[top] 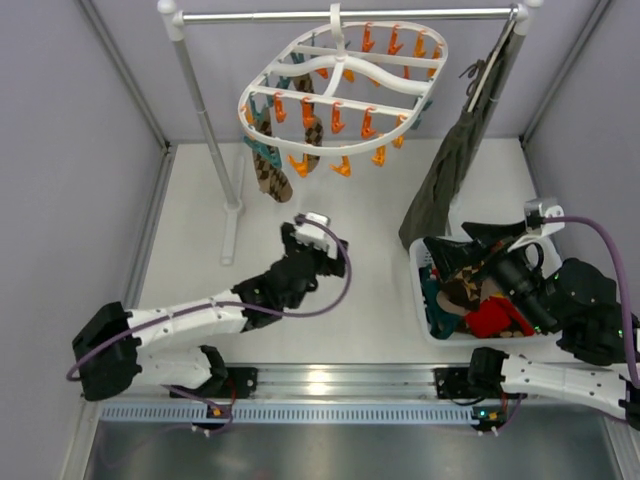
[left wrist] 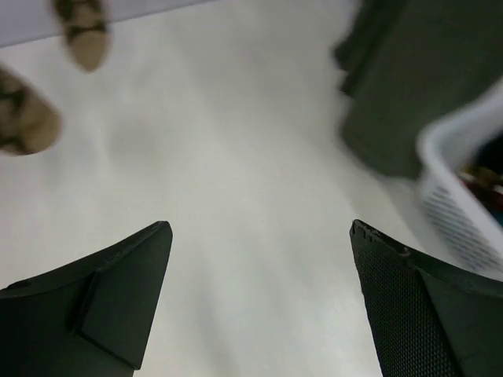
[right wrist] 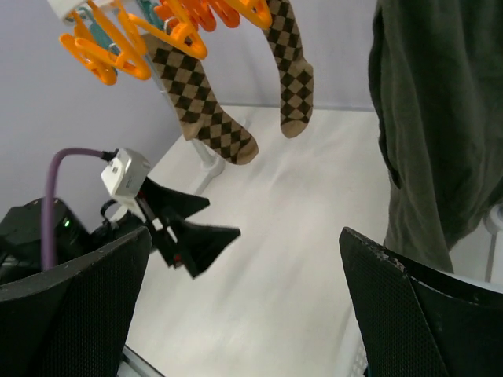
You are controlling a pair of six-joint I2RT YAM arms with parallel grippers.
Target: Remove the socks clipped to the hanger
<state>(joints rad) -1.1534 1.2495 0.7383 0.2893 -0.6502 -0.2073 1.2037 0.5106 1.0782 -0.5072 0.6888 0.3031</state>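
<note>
- Top external view: two argyle socks [top: 272, 168] hang clipped at the left end of the hanger [top: 340, 88].
- Left pincer [top: 305, 240] is spread wide and empty, low over the tabletop [top: 370, 285]. It sits below the socks, on their near side, not touching.
- Left wrist view: sock toes sit at top-left, off-centre from the finger gap.
- Right pincer [top: 462, 243] is also spread, holding nothing, over the basket [top: 417, 262], well apart from the hanger.
- Step, as I read it: reach for the lower-hanging sock.
  - Lift and swing left until the sock is centred in the gap.
  - Pinch the foot, then pull straight down.
  - The hanger hangs free on its hook and will likely swing.
</note>
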